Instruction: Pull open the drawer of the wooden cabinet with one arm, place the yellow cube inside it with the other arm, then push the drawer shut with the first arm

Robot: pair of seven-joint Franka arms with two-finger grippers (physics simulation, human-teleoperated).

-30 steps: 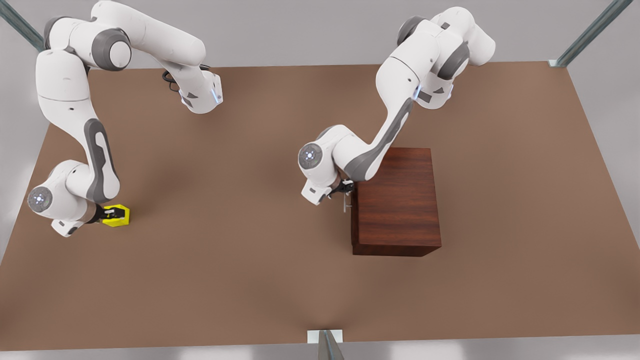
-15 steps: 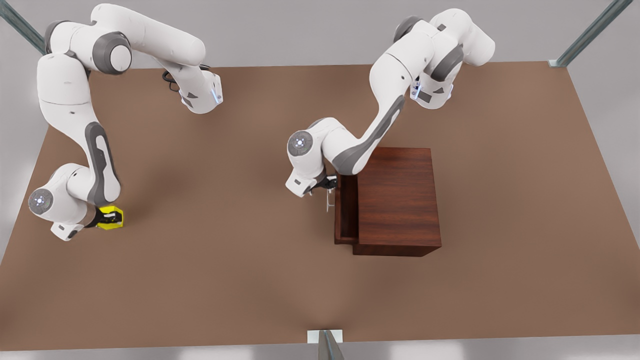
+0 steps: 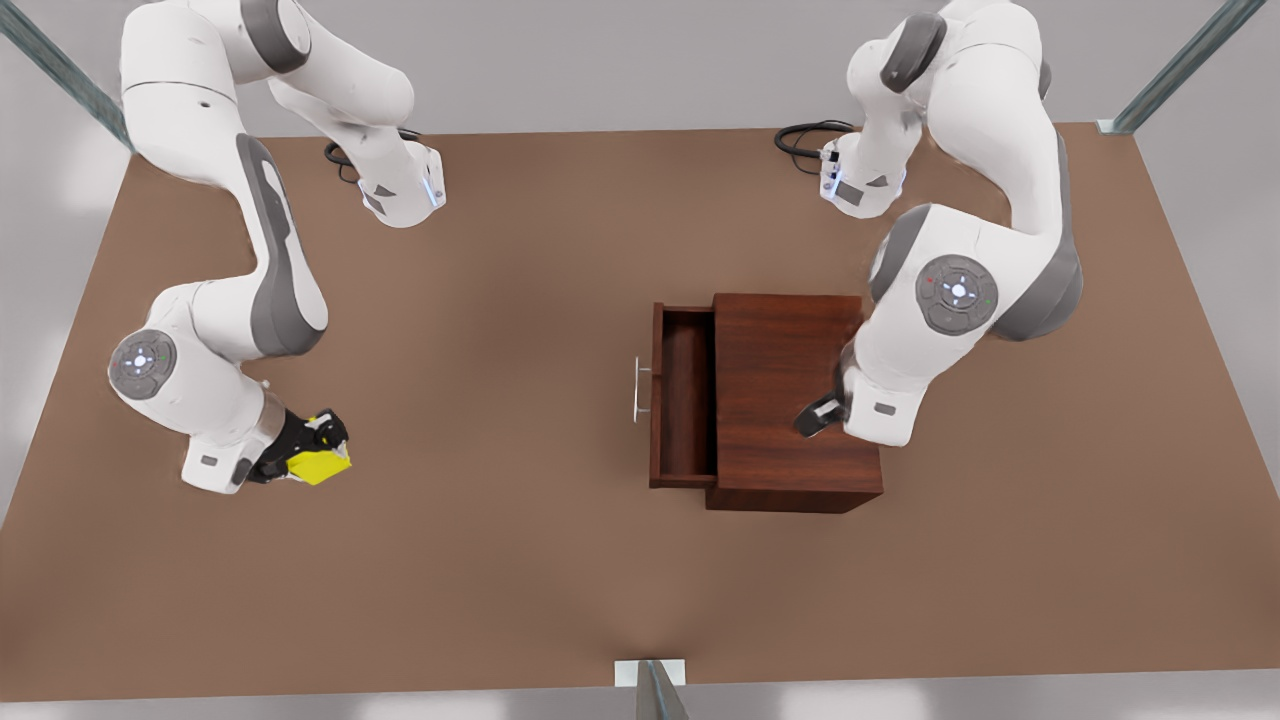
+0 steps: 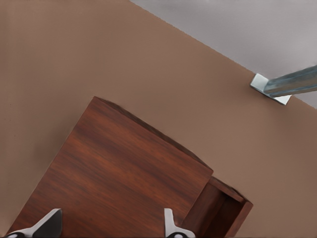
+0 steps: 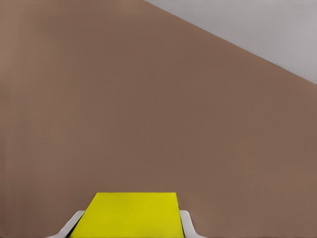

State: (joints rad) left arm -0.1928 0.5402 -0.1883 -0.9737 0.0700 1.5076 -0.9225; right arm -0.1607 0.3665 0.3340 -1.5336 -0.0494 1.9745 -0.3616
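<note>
My right gripper [image 3: 318, 455] sits far out toward the front view's left of the wooden cabinet [image 3: 797, 400], its arm bent in a deep elbow with the wrist slanted down toward the table [image 3: 480, 560]. Its jaws are clamped on the yellow cube [image 3: 320, 466]; in the right wrist view the cube [image 5: 126, 214] fills the gap between my two fingertips [image 5: 187, 224], tilted a little against the brown surface.

The drawer [image 3: 684, 396] stands pulled out from the cabinet on the side facing the cube, its tray bare and its slim silver handle [image 3: 637, 389] sticking out from the front panel.

My left gripper [image 3: 815, 417] hangs above the cabinet's top, near the edge away from the drawer, the arm folded high with the wrist pointing down. Its jaws are spread wide and hold nothing; in the left wrist view the fingertips [image 4: 49, 224] frame the wood grain, with the drawer [image 4: 220, 208] past the cabinet [image 4: 119, 173].

The table is a plain brown board. Metal struts [image 3: 1180, 65] rise at its corners against a grey backdrop.
</note>
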